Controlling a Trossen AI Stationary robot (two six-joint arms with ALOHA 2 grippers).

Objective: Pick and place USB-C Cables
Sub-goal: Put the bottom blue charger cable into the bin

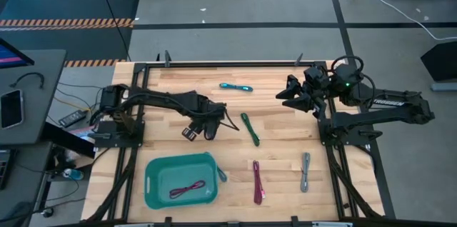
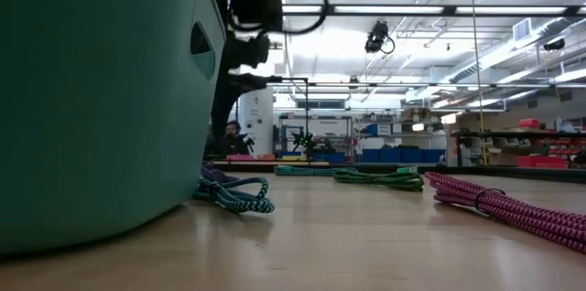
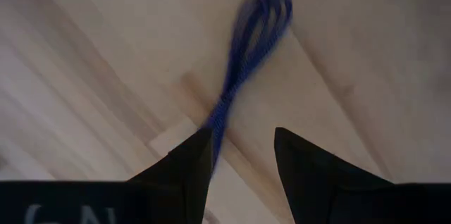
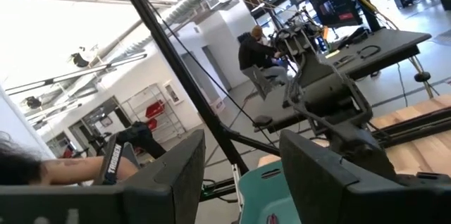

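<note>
Taking the teal bin (image 1: 153, 184) as the landmark, the sorting looks barely begun: one magenta cable (image 1: 187, 190) lies inside it, and a striped teal cable (image 2: 236, 198) rests on the desk (image 1: 278, 123) against the bin's outer wall. The left hand (image 1: 201, 131) hangs above the desk beyond the bin's far edge, and its wrist view shows a blue-purple cable (image 3: 243, 58) lying on the desk below the part-open fingers. Also left to gather, as far as can be seen, are the green cable (image 1: 250, 128) past the bin's far right corner, a second magenta cable (image 1: 257, 182) beside the bin on its right, the grey cable (image 1: 305, 171) farther that way, and the cyan cable (image 1: 235, 86) well beyond the bin near the desk's far edge. The right hand (image 1: 293, 93) waits raised far from the bin, fingers part open, empty. Nothing on the desk blocks the route to the bin; people sit in the room behind, clear of the work.
</note>
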